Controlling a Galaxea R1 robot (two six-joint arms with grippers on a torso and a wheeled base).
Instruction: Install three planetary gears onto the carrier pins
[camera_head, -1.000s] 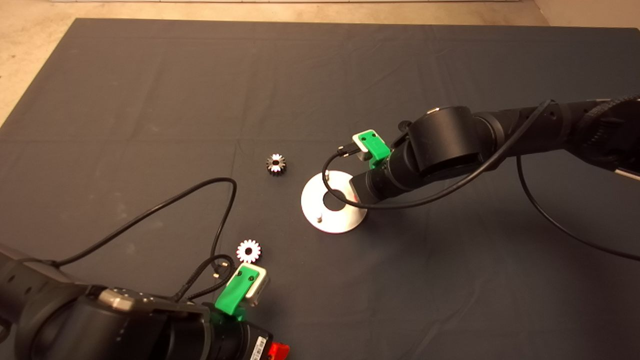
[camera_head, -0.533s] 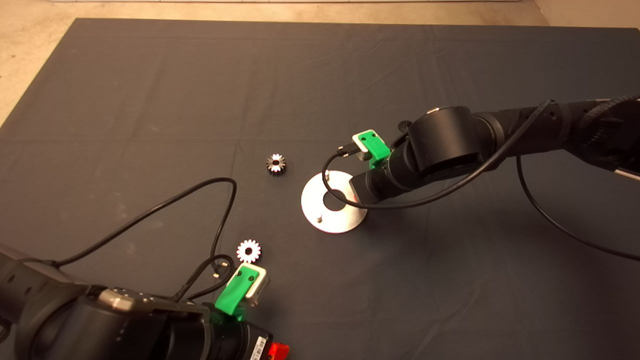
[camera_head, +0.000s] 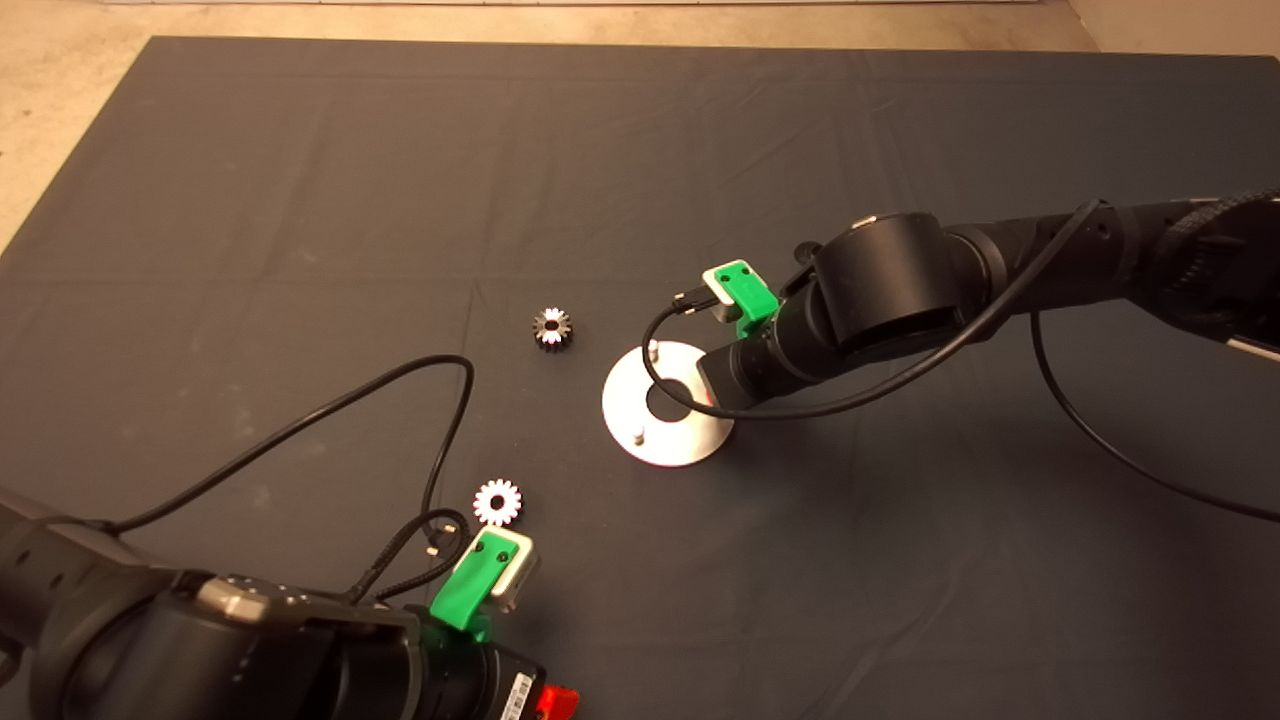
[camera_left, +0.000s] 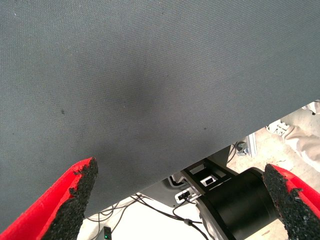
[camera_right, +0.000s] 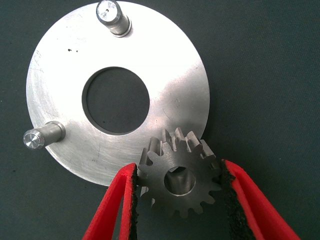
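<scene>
The shiny carrier disc (camera_head: 668, 440) lies mid-mat; it also shows in the right wrist view (camera_right: 65, 85). Two bare carrier pins (camera_right: 114, 17) (camera_right: 42, 136) stand on it. My right gripper (camera_right: 178, 170) is shut on one planetary gear (camera_right: 180, 181) and holds it over the disc's rim, where the third pin is hidden beneath it. In the head view the right wrist (camera_head: 760, 360) covers that spot. Two more gears lie flat on the mat: a dark one (camera_head: 551, 328) to the disc's left and a bright one (camera_head: 497, 502) nearer the left arm. My left gripper (camera_left: 180, 170) is open, empty and parked at the mat's near edge.
Black cables (camera_head: 440, 420) loop over the mat from the left arm, close to the bright gear. Another cable (camera_head: 665, 385) from the right wrist hangs over the disc. The left wrist view shows the mat's edge and the robot's base (camera_left: 235, 200) below it.
My right wrist has barely moved. The gears on the mat, the disc and the left arm have not moved.
</scene>
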